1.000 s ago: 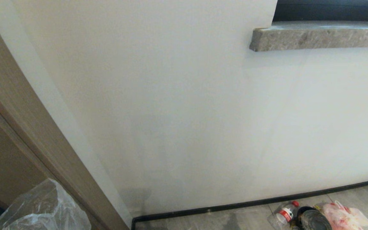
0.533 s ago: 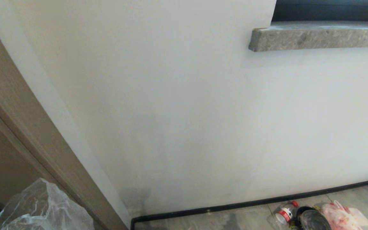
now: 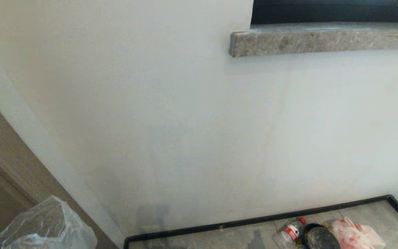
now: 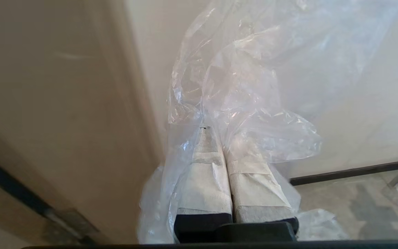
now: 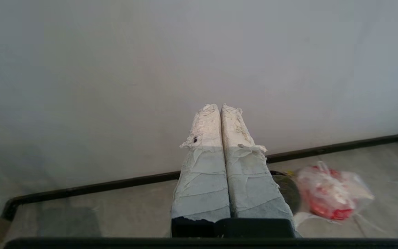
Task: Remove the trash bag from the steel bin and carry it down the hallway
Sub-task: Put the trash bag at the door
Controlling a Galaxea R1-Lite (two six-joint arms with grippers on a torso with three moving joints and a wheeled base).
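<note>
The trash bag [image 4: 240,103] is already out of the steel bin [image 3: 320,238] and hangs bunched around the left gripper [image 4: 216,135], whose jaws are pressed together on the clear plastic; in the head view the bag [image 3: 47,224] shows low beside the wooden door frame [image 3: 9,162], well apart from the bin. The bin stands on the grey tiled floor [image 3: 219,240] against the pale wall [image 3: 185,121], far below the stone window ledge [image 3: 323,41], with a plastic bottle [image 3: 290,231] with a red cap just beside it on the door-frame side and a pink-red plastic bag [image 3: 356,235] just beside it on the far side. The right gripper [image 5: 221,110] has its taped jaws closed on nothing and points towards the wall above the bin. So the first part of the task looks done: the bag is lifted clear and held. What remains, by my reading, is the carrying itself, since the robot faces a wall corner and no open stretch of hallway is in view. The thin film could slip or snag on the door frame, so the grip wants to hold firm.
</note>
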